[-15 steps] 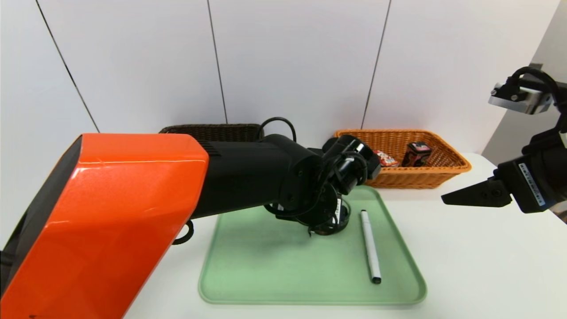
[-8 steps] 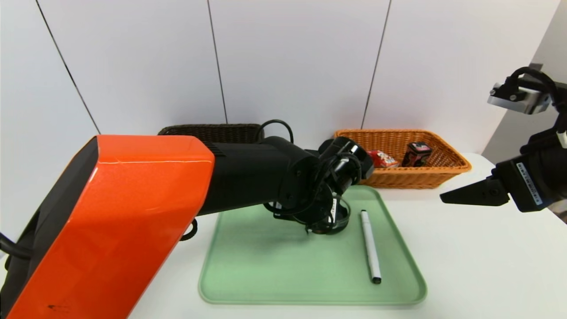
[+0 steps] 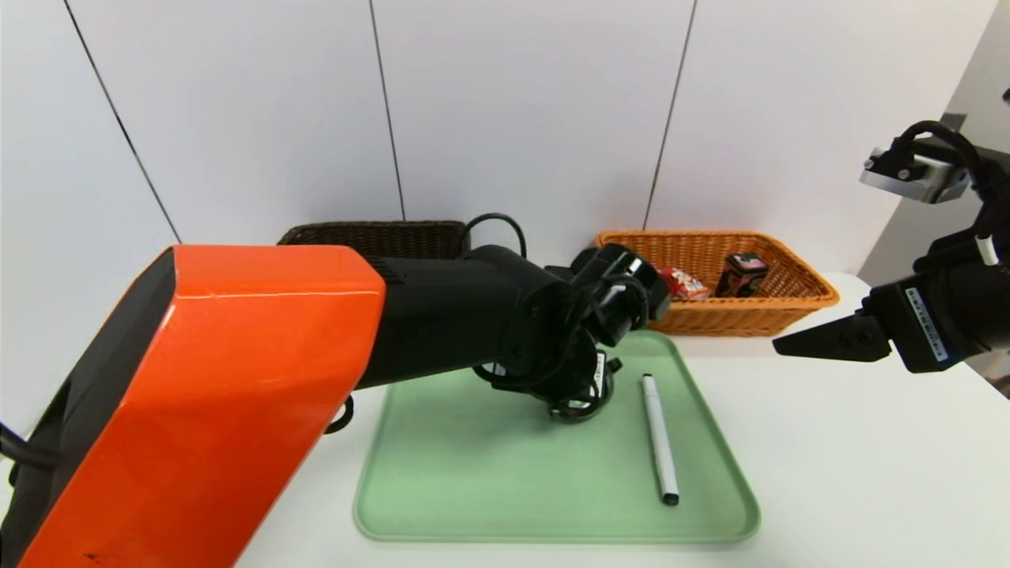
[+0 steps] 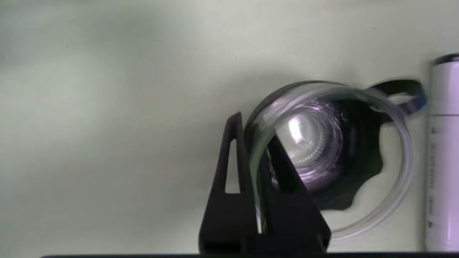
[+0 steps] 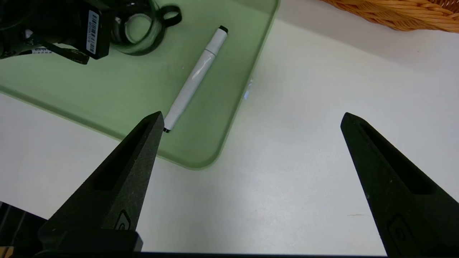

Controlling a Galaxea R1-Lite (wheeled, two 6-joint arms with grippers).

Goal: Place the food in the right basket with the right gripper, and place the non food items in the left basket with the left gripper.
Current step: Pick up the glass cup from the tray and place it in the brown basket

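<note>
Pinching glass cup [image 4: 333,157] rim on tray [image 3: 473,481], left tool [image 4: 256,150].

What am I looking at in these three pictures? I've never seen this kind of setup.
This is a two-armed robot sorting items into baskets. One picture looks down from its head; the other two come from cameras on each wrist. On the white table sits a green tray holding a white marker and a clear glass cup. The left tool, on the orange arm, is closed on the cup's rim, one finger inside and one outside. The right tool hangs open above the table, holding nothing. Behind stand a dark basket and an orange basket containing two food packages.
</note>
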